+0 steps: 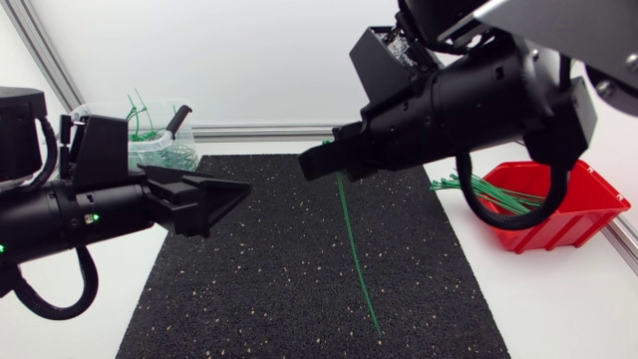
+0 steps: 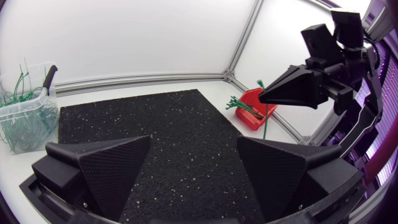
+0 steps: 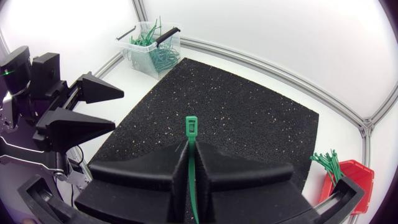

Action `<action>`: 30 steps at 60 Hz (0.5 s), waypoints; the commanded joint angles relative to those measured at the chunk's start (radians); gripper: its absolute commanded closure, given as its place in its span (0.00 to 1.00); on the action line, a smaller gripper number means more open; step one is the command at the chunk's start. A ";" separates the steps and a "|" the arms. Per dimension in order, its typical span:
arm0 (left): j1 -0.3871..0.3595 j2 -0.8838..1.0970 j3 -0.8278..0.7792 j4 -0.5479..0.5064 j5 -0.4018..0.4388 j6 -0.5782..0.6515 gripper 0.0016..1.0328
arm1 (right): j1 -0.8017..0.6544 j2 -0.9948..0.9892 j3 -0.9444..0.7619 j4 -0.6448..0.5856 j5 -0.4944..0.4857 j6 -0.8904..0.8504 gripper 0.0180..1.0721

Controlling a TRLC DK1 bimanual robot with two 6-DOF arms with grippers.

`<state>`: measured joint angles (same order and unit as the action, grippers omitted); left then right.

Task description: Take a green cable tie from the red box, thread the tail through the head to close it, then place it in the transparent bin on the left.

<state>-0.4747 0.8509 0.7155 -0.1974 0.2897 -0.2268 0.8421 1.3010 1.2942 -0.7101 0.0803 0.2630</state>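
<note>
1. The thin green plastic cable tie (image 1: 356, 249) hangs over the middle of the table (image 1: 568, 299). It looks light, bendy and slippery.
2. The right black claw (image 3: 190, 155) pinches it just under its head; the left black claw (image 2: 193, 146) is wide open.
3. Best grab its loose tail, I think.

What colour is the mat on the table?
The mat is black with small pale speckles, clearest in the head view.

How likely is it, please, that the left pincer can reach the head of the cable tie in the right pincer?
Probably yes: the left pincer is open, the cable tie protrudes head-first beyond the right pincer, and nothing stands between them.
</note>
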 commanded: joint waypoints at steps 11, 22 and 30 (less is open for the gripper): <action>-0.018 0.094 0.090 0.027 0.138 -0.095 0.06 | -0.031 0.052 0.024 0.044 -0.016 0.122 0.95; -0.068 0.134 0.065 0.116 0.140 -0.105 0.05 | -0.040 0.052 0.024 0.084 -0.016 0.186 0.95; -0.100 0.146 0.053 0.161 0.141 -0.118 0.05 | -0.040 0.055 0.027 0.100 -0.016 0.208 0.95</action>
<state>-0.5583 0.9794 0.7788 -0.0563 0.4194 -0.3183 0.8093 1.3399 1.2968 -0.6231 0.0715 0.4248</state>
